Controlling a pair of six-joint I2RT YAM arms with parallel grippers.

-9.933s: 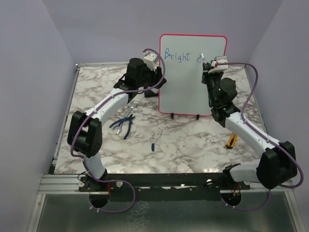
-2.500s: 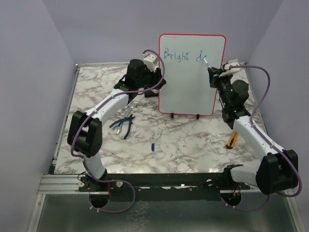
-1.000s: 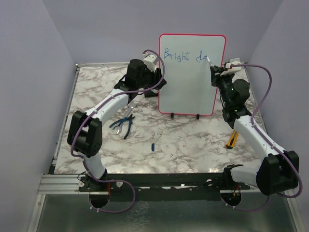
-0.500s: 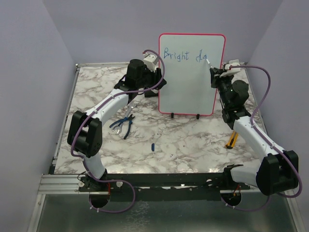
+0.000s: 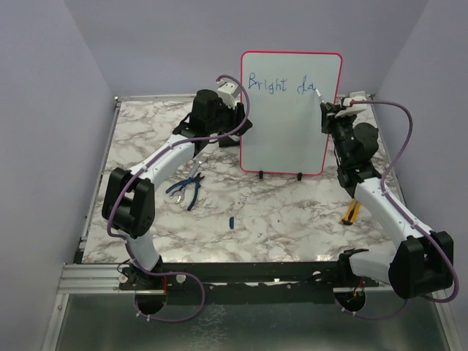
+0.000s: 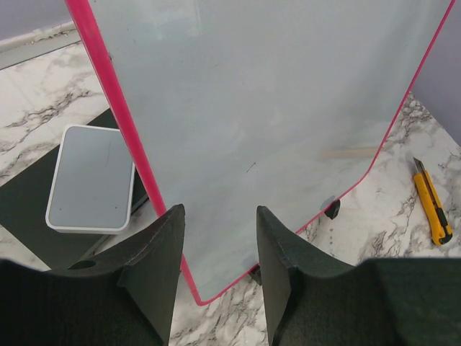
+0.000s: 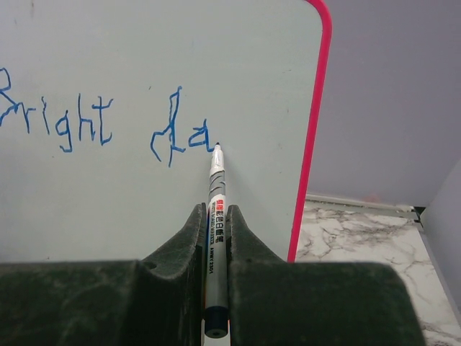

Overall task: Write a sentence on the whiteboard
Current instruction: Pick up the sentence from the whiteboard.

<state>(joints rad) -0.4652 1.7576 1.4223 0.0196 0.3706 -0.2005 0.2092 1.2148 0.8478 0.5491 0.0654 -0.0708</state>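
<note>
The whiteboard (image 5: 285,135) stands upright at the back of the marble table, pink-framed on small black feet. Blue marker writing on its top line reads "Bright da" (image 5: 278,84), the sentence as it stands; the right wrist view shows these strokes (image 7: 108,128) too. My right gripper (image 5: 327,111) is shut on a blue whiteboard marker (image 7: 217,191). The marker's tip touches the board (image 7: 144,43) just right of the "a". My left gripper (image 5: 235,121) is at the board's left edge. In its wrist view the jaws (image 6: 220,216) stand apart with nothing between them, and the board's (image 6: 274,108) lower corner lies beyond.
Blue-handled pliers (image 5: 186,189) and a small blue cap (image 5: 231,221) lie on the table in front left of the board. A yellow utility knife (image 5: 352,213) lies at the front right. A grey-white block on a black base (image 6: 92,179) sits beside the board's left edge.
The writing has grown from "Bright d" to "Bright da". My right gripper has moved slightly right with the marker. The left arm has not moved.
</note>
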